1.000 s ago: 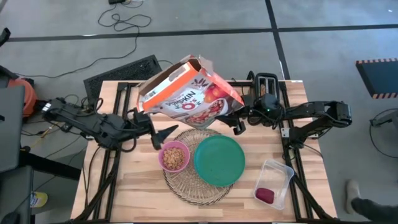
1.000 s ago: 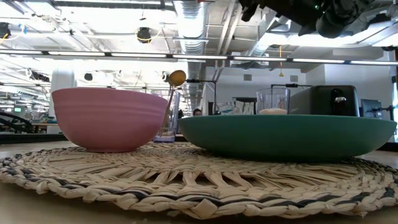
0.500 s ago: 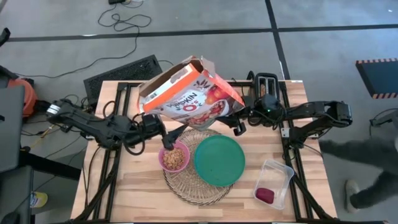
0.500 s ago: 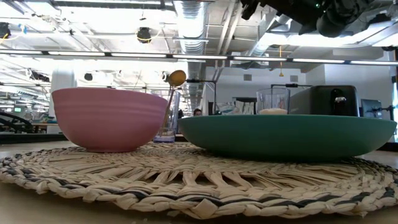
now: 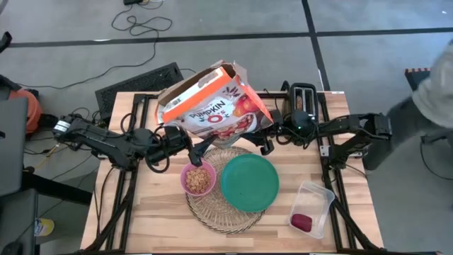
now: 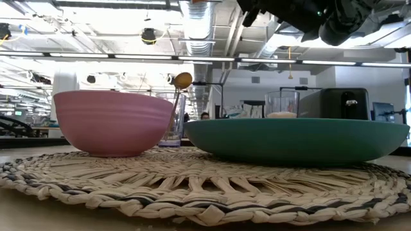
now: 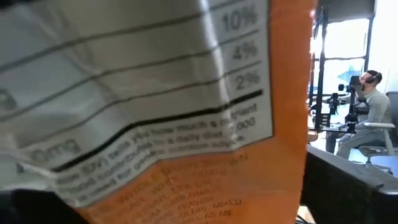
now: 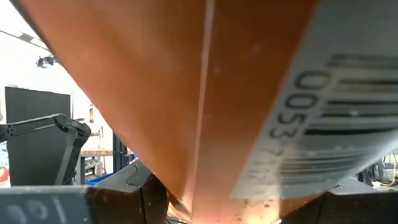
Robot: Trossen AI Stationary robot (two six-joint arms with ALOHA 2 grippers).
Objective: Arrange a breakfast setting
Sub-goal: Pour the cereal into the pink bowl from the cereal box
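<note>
Above frame centre the right gripper [image 5: 267, 134] stays clamped on the tilted cereal box [image 5: 212, 110], left gripper [image 5: 192, 150] jaws apart beside it; a slip could spill cereal past the pink bowl [image 5: 199, 178].

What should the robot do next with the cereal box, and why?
Probably tip the cereal box back upright. The pink bowl already has cereal in it, and the box hangs tilted above the table with its open top to the side, so more could spill. The right gripper holds the box's base, and the left gripper is right at its lower edge, placed to steady it.
</note>
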